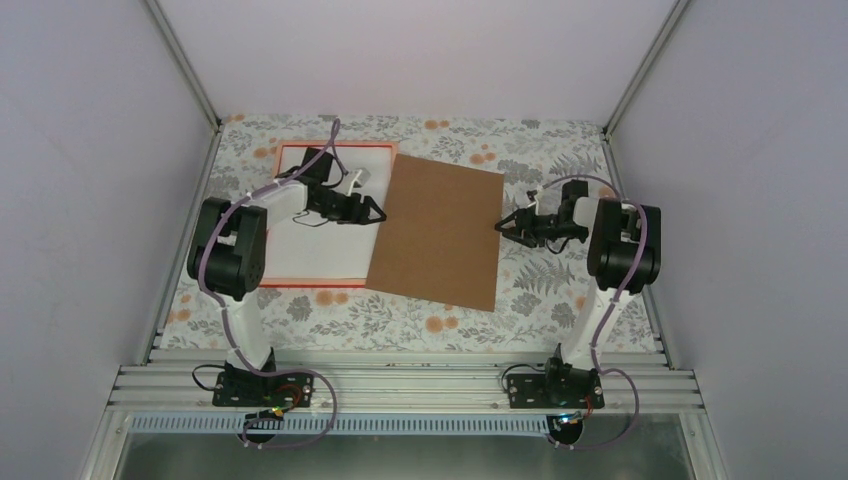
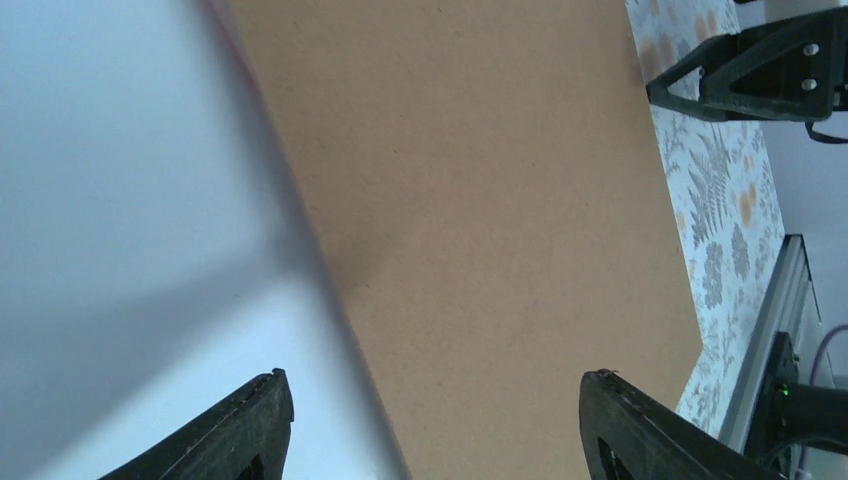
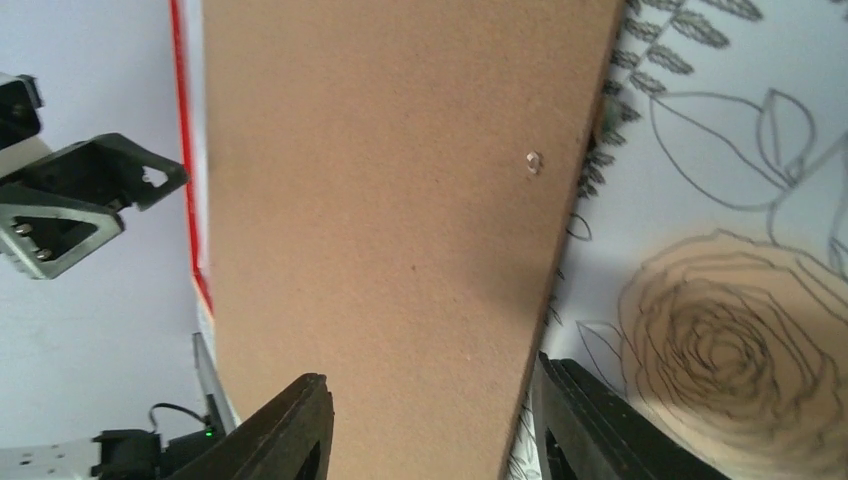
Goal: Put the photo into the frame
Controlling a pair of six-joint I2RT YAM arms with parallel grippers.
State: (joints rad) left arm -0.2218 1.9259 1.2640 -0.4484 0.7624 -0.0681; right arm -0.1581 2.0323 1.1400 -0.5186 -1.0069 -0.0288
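Overhead, the frame (image 1: 315,285) lies flat far left, white sheet (image 1: 320,250) inside, brown backing board (image 1: 440,235) overlapping its right edge; only the wrist views confirm left gripper (image 2: 435,378) and right gripper (image 3: 430,372) gape wide, holding nothing.

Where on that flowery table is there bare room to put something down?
The widest bare cloth is the near strip, between the metal rail and the frame and brown board. A thinner strip runs behind the board, widening at the far right corner. The middle is crowded: the left gripper and right gripper, both open, flank the board.
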